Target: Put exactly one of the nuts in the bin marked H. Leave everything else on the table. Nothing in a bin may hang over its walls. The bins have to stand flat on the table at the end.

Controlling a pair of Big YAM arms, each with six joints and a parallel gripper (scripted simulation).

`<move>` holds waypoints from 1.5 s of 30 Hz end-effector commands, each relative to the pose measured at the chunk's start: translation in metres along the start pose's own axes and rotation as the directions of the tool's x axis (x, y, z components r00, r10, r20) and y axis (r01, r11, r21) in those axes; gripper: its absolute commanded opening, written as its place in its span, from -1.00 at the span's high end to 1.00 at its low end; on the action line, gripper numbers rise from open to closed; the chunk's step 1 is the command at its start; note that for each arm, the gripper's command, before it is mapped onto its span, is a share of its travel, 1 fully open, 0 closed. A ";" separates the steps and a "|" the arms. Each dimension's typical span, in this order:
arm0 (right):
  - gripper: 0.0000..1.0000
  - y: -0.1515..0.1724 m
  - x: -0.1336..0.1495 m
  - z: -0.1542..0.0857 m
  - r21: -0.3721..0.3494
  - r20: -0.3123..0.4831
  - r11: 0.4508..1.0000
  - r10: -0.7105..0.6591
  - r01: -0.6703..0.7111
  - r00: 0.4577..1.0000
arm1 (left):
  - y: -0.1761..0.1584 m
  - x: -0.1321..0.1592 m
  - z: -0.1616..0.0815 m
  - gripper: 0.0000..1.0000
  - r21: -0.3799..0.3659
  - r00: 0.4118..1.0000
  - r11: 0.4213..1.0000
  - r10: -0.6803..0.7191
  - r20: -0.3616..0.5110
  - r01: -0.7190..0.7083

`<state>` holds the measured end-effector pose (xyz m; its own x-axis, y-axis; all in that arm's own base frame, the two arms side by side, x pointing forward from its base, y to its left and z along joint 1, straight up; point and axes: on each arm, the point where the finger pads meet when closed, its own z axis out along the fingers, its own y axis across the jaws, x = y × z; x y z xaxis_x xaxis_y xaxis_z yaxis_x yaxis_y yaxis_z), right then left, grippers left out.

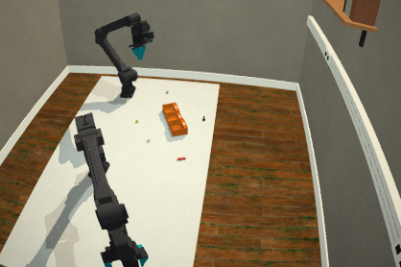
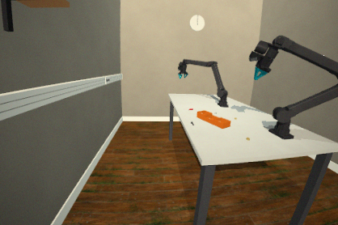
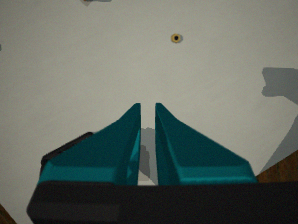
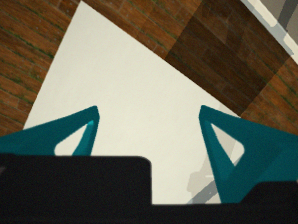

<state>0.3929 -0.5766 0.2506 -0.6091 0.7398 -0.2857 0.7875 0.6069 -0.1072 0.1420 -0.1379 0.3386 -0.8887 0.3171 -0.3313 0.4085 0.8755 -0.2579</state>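
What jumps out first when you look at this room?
The bright orange bin block on the white table draws the eye most. Next come two big black arms mounted on that table, with teal-tipped grippers: the left one nearly closed, the right one spread wide.

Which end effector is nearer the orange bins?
Left. The left end effector is raised above the table at the bins' end; the right end effector is raised toward the opposite end.
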 end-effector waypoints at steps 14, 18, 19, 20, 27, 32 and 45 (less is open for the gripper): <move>-1.00 -0.001 -0.003 -0.008 0.001 0.015 1.000 0.001 -0.001 1.000 | 0.000 0.000 0.000 0.83 0.000 1.000 1.000 0.000 0.000 0.000; -1.00 -0.001 -0.003 -0.008 0.001 0.015 1.000 0.001 -0.001 1.000 | 0.000 0.000 0.000 0.83 0.000 1.000 1.000 0.000 0.000 0.000; -1.00 -0.001 -0.003 -0.008 0.001 0.015 1.000 0.001 -0.001 1.000 | 0.000 0.000 0.000 0.83 0.000 1.000 1.000 0.000 0.000 0.000; -1.00 -0.001 -0.003 -0.008 0.001 0.015 1.000 0.001 -0.001 1.000 | 0.000 0.000 0.000 0.83 0.000 1.000 1.000 0.000 0.000 0.000; -1.00 -0.001 -0.003 -0.008 0.001 0.015 1.000 0.001 -0.001 1.000 | 0.005 0.005 0.020 0.83 0.007 1.000 1.000 0.005 0.027 -0.005; -1.00 -0.001 -0.003 -0.008 0.001 0.015 1.000 0.001 -0.001 1.000 | 0.016 0.018 0.058 0.83 0.007 1.000 1.000 0.005 0.028 -0.005; -1.00 -0.001 -0.003 -0.008 0.001 0.015 1.000 0.001 -0.001 1.000 | 0.013 0.004 0.079 0.83 -0.012 1.000 1.000 -0.028 0.011 0.028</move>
<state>0.3929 -0.5766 0.2506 -0.6091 0.7398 -0.2857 0.7875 0.6069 -0.1072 0.1466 -0.1417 0.2249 -0.9013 0.3127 -0.2997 0.3895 0.8878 -0.2451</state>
